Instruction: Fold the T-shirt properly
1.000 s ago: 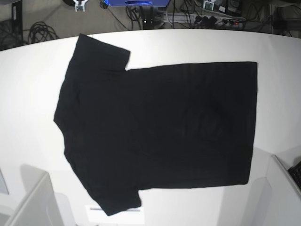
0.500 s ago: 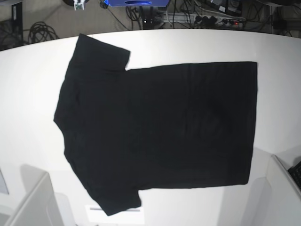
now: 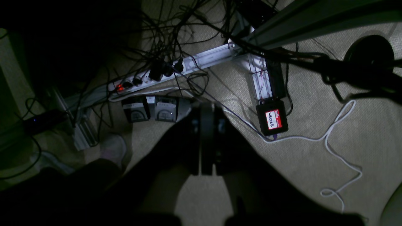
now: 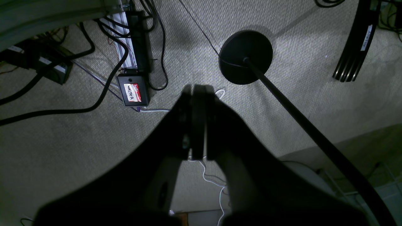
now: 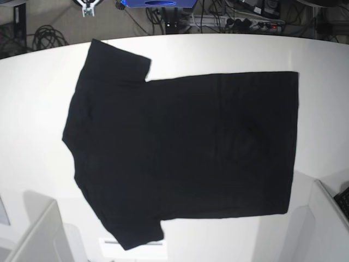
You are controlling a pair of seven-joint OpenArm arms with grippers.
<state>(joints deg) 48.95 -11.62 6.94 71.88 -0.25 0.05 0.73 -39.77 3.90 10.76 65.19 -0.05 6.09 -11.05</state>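
The T-shirt (image 5: pixel 185 147) lies spread flat on the white table (image 5: pixel 32 109) in the base view, plain black side up, collar end to the left and hem to the right. One sleeve points to the far edge, the other to the near edge. Only the tip of one gripper shows in the base view. In the left wrist view my left gripper (image 3: pixel 205 138) is shut with nothing in it, hanging over the carpeted floor. My right gripper (image 4: pixel 198 122) is likewise shut and empty above the floor in the right wrist view. Neither is near the shirt.
Pale arm housings stand at the table's near left (image 5: pixel 38 240) and near right (image 5: pixel 327 218) corners. On the floor lie a power strip (image 3: pixel 150 78), tangled cables, a labelled black box (image 4: pixel 133 91) and a round black stand base (image 4: pixel 245 57).
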